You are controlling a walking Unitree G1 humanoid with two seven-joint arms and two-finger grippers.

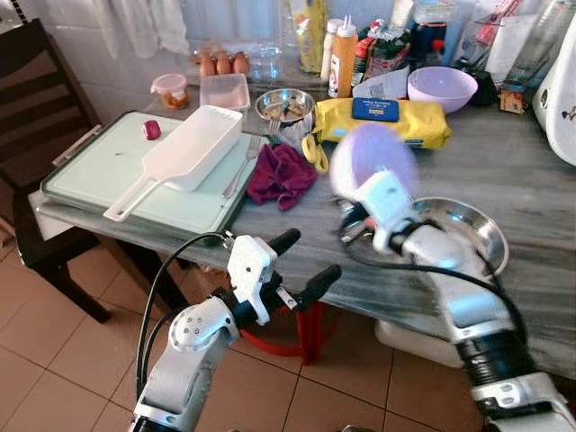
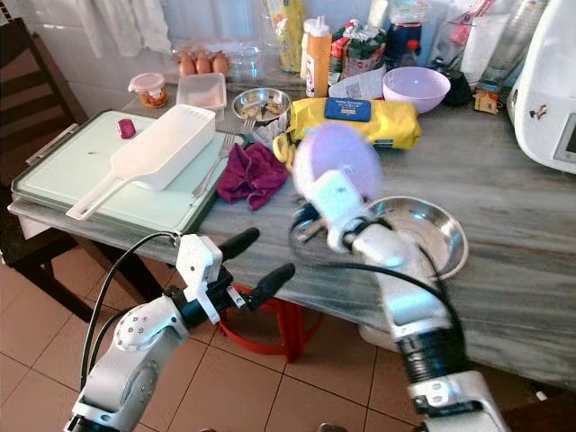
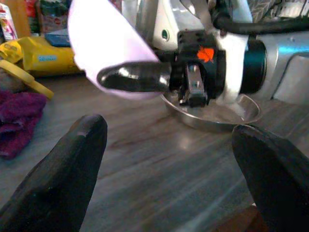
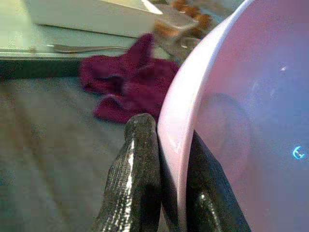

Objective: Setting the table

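Observation:
My right gripper (image 4: 166, 169) is shut on the rim of a lilac bowl (image 1: 373, 159), holding it tilted above the grey table (image 1: 504, 171), just left of a steel bowl (image 1: 472, 225). The lilac bowl looks blurred. One finger (image 4: 137, 164) presses the bowl's outside, the other sits inside the rim. My left gripper (image 1: 306, 265) hangs open in front of the table's near edge with nothing between its fingers (image 3: 63, 179). A second lilac bowl (image 1: 442, 87) stands at the back.
A pale green tray (image 1: 108, 175) holds a white scoop-shaped container (image 1: 184, 153) and a fork. A maroon cloth (image 1: 281, 174), yellow packet (image 1: 382, 121), small steel dish (image 1: 284, 105), bottles and eggs crowd the back. A dark chair (image 1: 36, 99) stands left.

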